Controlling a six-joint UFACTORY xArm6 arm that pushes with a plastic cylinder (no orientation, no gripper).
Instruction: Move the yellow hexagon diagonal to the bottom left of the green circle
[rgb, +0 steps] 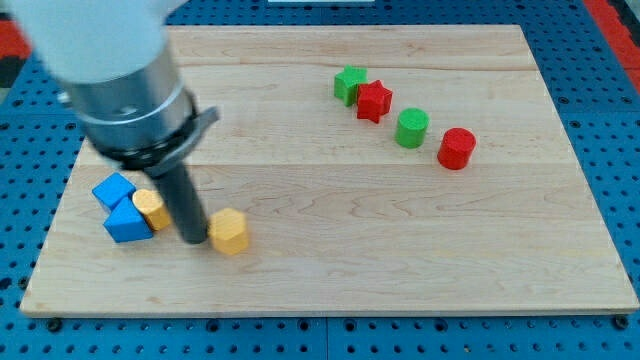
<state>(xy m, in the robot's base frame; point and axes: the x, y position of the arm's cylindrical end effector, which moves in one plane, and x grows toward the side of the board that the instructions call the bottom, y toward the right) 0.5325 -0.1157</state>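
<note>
My tip (193, 240) touches the yellow hexagon (229, 232) near the board's (330, 270) bottom-left corner; it grips nothing; the green circle (411, 128) sits well apart.

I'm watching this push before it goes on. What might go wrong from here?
My tip sits at the left edge of the yellow hexagon, so an off-centre push may let it slip sideways. The green circle is far off to the upper right, with the red cylinder close beside it, which an overshoot might knock. The other yellow block lies just left of the rod and could be dragged.
</note>
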